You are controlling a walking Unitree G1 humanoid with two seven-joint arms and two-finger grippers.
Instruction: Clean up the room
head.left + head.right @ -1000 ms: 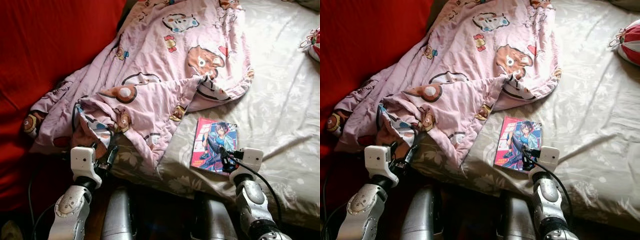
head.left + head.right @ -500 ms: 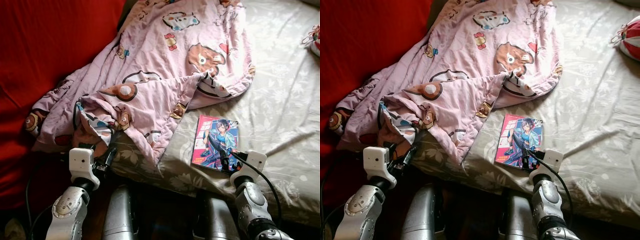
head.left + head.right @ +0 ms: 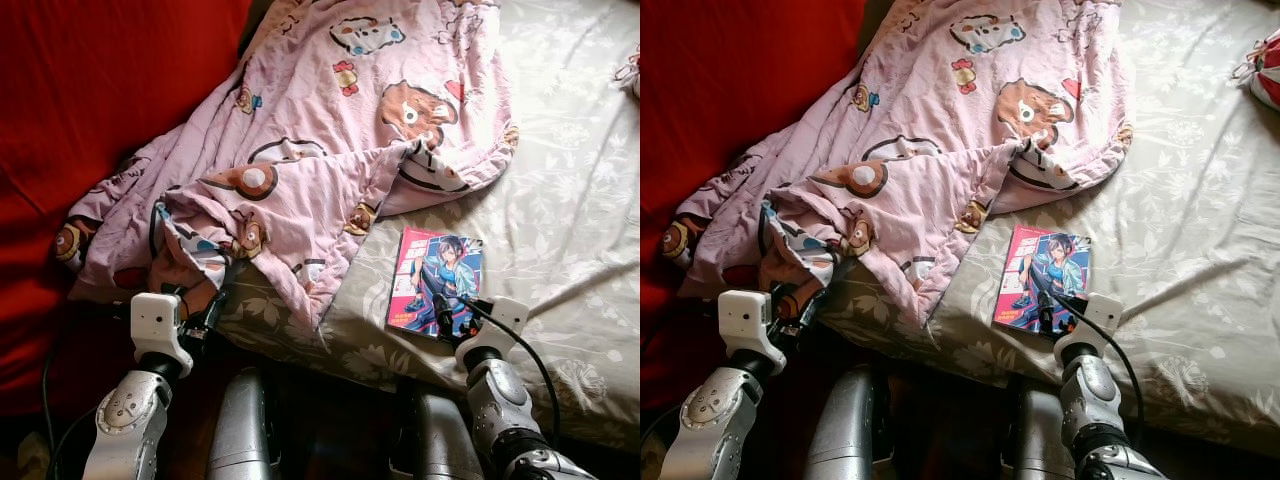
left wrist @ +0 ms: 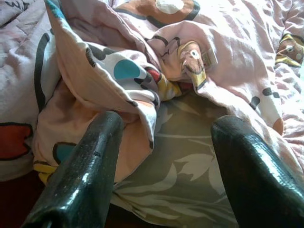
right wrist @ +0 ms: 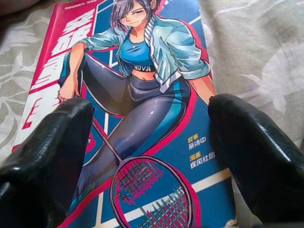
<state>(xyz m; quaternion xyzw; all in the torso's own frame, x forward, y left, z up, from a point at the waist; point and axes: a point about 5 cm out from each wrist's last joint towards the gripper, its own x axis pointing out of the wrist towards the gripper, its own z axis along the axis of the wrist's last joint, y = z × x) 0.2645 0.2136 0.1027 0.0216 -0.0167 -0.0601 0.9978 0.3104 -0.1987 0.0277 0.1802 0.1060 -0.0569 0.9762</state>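
A comic book point(image 3: 436, 282) with a badminton player on its cover lies flat on the grey floral bed sheet point(image 3: 570, 220), near the bed's front edge. My right gripper point(image 3: 443, 314) is open just above the book's near edge; in the right wrist view its fingers point(image 5: 52, 156) stand wide apart over the cover point(image 5: 142, 85). A crumpled pink cartoon blanket point(image 3: 320, 140) covers the left of the bed. My left gripper point(image 3: 218, 300) is open at the blanket's front hem, with the folded corner point(image 4: 118, 80) beside one of its fingers point(image 4: 80, 175).
A red surface point(image 3: 90, 100) rises along the bed's left side. A red and white striped thing point(image 3: 1268, 78) lies at the far right of the bed. My silver legs point(image 3: 240, 430) stand against the bed's front edge, in shadow.
The whole picture has shifted a little, so the camera moved. My left gripper stays where it was against the blanket hem, and my right gripper has come down a little and turned over the book, both still open.
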